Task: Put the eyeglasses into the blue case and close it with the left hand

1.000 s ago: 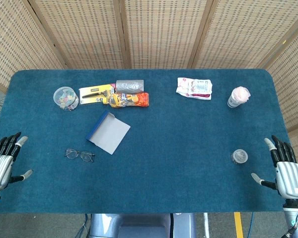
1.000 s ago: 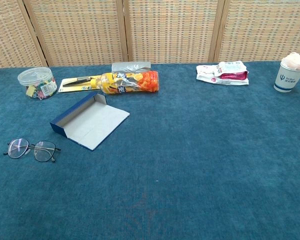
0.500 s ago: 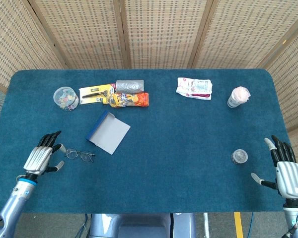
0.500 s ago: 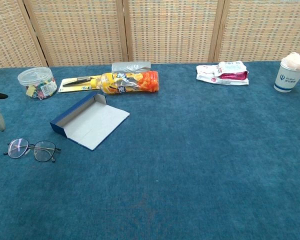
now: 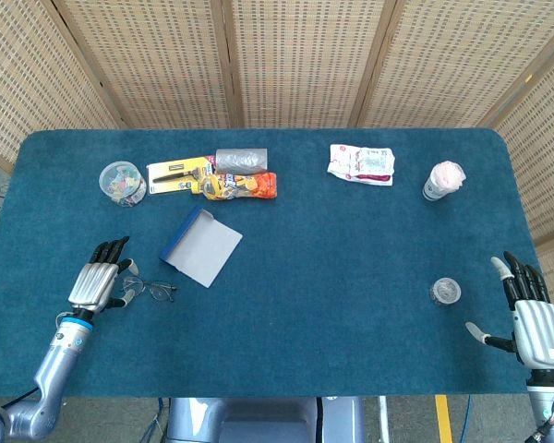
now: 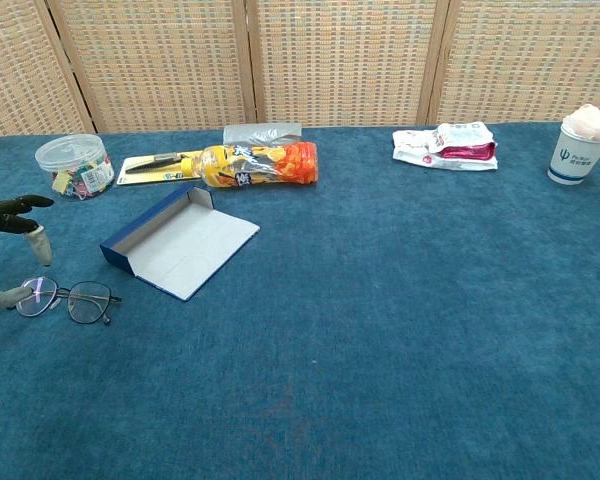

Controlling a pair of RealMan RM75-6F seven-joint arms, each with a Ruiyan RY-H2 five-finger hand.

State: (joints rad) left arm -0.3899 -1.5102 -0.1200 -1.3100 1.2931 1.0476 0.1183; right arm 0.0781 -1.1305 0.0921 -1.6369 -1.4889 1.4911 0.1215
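left hand has slid in beside the glasses, fingers spread, holding nothing | glasses flat on table, near open blue case | right hand idle, open | grasp next

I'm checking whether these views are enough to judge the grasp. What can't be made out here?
- Left robot hand: whether it touches the eyeglasses; the head view shows it only from above, and the chest view's left edge cuts it off.
- Right robot hand: outside the chest view.
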